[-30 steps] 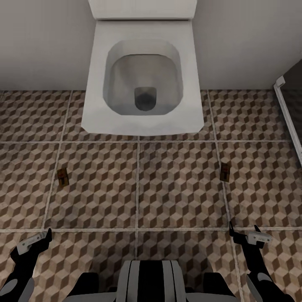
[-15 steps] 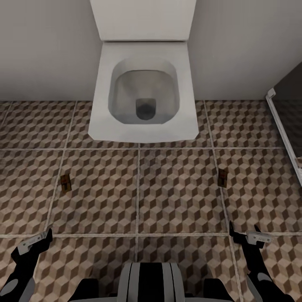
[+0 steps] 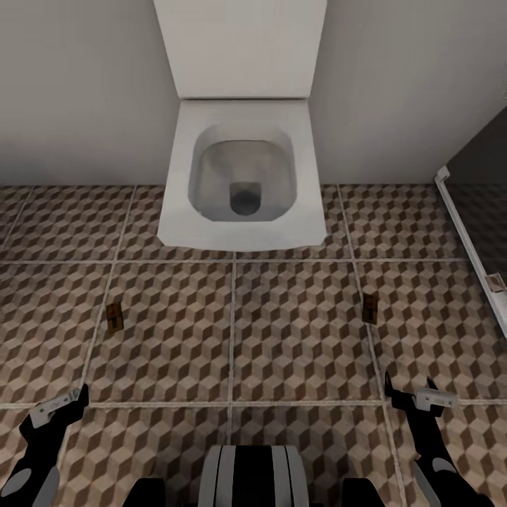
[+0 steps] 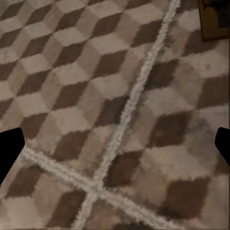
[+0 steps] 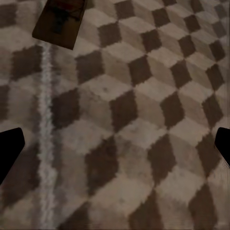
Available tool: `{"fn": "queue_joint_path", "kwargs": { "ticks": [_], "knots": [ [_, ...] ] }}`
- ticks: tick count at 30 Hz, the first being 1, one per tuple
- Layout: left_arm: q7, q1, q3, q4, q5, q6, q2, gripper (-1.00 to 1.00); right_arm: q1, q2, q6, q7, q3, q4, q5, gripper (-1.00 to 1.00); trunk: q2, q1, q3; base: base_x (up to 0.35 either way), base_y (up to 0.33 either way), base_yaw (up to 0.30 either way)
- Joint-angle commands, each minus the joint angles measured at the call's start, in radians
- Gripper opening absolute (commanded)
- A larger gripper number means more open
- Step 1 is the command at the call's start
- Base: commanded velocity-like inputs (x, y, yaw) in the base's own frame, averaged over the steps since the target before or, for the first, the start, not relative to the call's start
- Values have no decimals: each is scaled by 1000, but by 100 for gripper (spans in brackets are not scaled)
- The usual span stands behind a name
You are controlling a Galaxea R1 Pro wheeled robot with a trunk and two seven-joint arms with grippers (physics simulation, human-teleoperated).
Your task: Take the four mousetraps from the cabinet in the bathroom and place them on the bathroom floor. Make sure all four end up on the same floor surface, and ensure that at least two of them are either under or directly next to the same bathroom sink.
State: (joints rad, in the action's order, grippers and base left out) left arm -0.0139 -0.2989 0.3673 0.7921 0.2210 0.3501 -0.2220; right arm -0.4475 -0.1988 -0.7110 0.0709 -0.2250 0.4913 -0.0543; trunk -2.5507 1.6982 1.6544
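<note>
Backing off, the robot's view now takes in more wall above the toilet. Two mousetraps lie on the bathroom floor. Left gripper and right gripper hang spread and empty. Next, likely, fetching more from the cabinet.

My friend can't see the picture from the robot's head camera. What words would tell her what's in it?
A white toilet stands against a grey wall on a brown cube-patterned tiled floor. Two small mousetraps lie on the tiles, one on the left and one on the right. The robot's left gripper and right gripper hang open near the bottom corners.
</note>
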Motion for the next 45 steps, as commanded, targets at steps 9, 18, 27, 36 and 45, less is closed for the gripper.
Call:
{"fn": "queue_joint_path", "kwargs": {
  "ticks": [9,18,27,36,45],
  "knots": [
    [-1,0,1,-1,6,3,-7,100,0,0,-2,6,-1,1,-6,100,2,-4,-34,0,0,0],
    [-1,0,5,-1,6,3,-9,100,0,-1,0,6,0,2,-7,100,4,-8,-69,0,0,0],
    [-1,0,35,-8,7,3,-16,100,0,-4,3,5,-3,-1,0,100,6,-12,-104,0,0,0],
    [-12,0,129,-34,7,2,-30,100,0,-22,5,2,-4,-52,0,100,8,-16,-139,0,0,0],
    [-19,0,138,-108,9,2,-38,100,0,-52,4,-77,-5,-102,1,100,10,-20,-174,0,0,0]
  ]
}}
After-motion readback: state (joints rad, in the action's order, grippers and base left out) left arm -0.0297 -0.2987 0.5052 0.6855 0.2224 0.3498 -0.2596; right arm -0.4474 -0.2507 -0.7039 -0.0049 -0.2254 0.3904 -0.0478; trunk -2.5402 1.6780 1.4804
